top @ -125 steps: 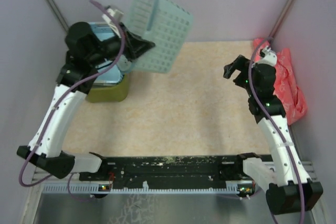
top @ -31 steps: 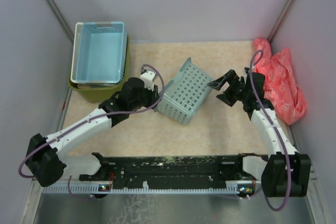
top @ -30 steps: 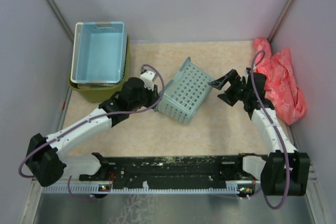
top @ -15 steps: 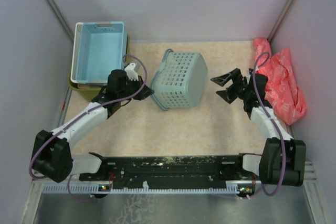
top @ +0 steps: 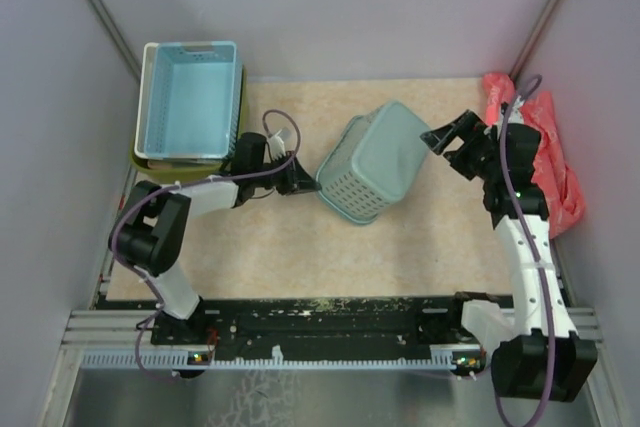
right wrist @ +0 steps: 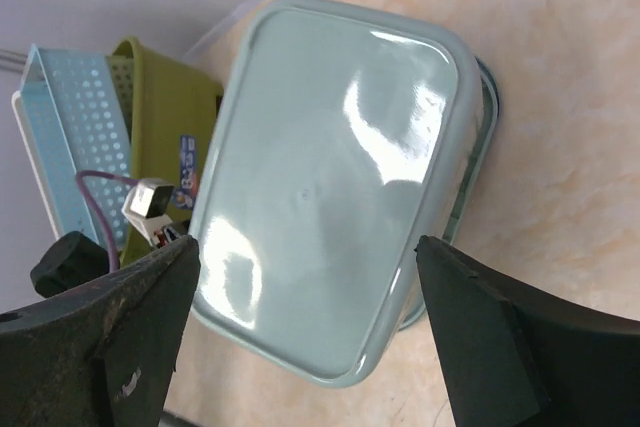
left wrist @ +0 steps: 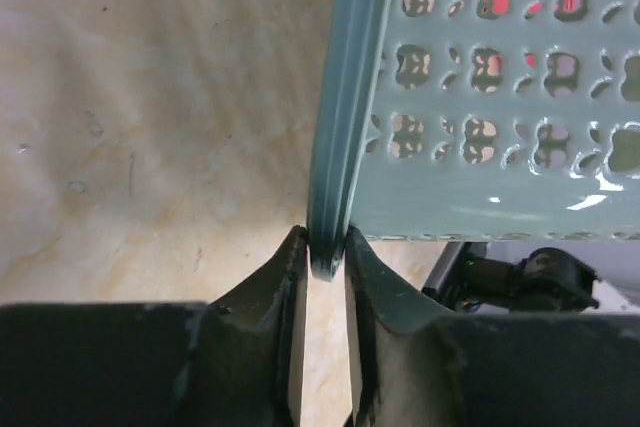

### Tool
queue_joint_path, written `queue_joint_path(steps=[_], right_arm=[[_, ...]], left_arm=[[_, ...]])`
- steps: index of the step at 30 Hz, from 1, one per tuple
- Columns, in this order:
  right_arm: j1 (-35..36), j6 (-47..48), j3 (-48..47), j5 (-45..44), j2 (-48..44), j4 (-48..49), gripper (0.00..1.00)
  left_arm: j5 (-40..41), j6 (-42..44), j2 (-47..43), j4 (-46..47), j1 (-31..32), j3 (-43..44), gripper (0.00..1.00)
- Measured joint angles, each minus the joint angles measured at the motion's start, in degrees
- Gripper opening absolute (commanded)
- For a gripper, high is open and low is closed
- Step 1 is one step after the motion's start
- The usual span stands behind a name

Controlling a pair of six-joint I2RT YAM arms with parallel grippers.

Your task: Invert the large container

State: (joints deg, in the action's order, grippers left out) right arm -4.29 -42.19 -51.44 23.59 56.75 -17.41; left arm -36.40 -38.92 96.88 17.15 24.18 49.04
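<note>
Since the large container (right wrist: pixel 155 117) seemingly needs turning upside down, your left hand (left wrist: pixel 322 243) pinches that teal basket (top: pixel 375 157) by its rim, your right hand (top: pixel 450 139) open.

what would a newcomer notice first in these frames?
The pale teal perforated basket at mid-table, tipped base-up, its rim pinched by the left pincer, while the right pincer hangs open at its other side. At far left a light-blue tray sits nested above the olive-green tub, upright; a red bag lies against the right wall.
</note>
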Motion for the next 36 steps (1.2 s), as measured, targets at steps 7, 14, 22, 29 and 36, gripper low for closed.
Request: queue_joint_path(steps=[7, 14, 22, 29, 36], right_arm=[[0.2, 11.1, -6.0, -5.2, -5.2, -9.3, 0.84], [9.5, 18.6, -5.5, -4.5, -10.3, -12.1, 0.83], [36.5, 22.8, -6.7, -10.7, -3.8, -9.9, 0.85], [45.4, 25.5, -9.6, -18.1, 15.6, -10.3, 0.85], [44.5, 22.0, -12.2, -26.9, 25.3, -9.6, 0.90]], left_arm=[[3.2, 4.8, 4.2, -9.1, 5.0, 13.2, 0.81], [18.5, 13.8, -3.7, -20.8, 7.7, 21.4, 0.89], [35.5, 21.6, -21.1, -27.5, 9.1, 22.9, 1.00], [44.5, 22.8, -30.7, -38.1, -0.3, 23.6, 1.00], [45.9, 22.0, -31.7, -47.3, -5.2, 23.6, 1.00]])
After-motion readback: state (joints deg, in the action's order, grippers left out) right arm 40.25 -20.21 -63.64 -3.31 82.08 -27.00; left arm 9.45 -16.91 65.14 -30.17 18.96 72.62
